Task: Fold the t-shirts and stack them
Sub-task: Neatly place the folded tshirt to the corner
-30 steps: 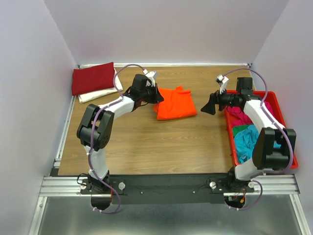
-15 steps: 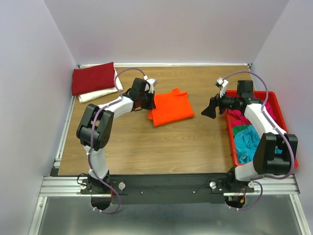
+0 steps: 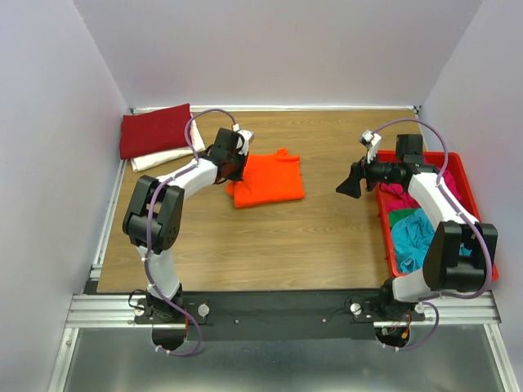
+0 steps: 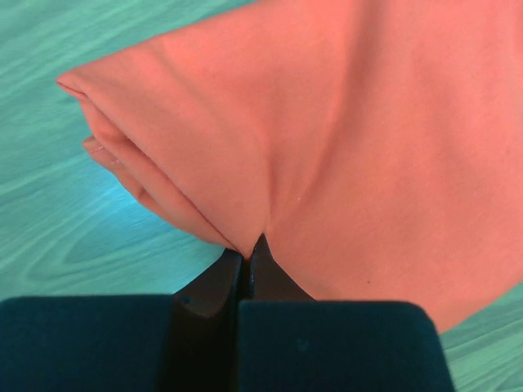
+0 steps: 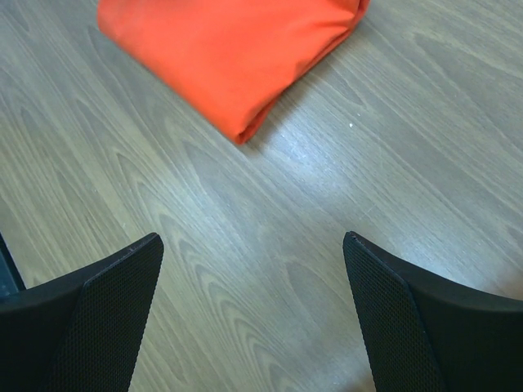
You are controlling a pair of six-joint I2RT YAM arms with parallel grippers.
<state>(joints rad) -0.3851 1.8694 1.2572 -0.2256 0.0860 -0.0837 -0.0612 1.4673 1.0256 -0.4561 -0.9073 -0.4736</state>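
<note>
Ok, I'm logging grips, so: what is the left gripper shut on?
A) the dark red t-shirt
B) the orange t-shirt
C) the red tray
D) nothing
B: the left gripper is pinched shut on an edge of the orange t-shirt, whose cloth puckers at the fingertips.

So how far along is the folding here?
Done: red shirt folded atop white shirt in the far corner. In hand: left claw grips the folded orange shirt; right claw is open, empty. To do: pink shirt and teal shirt lie crumpled in the tray.
</note>
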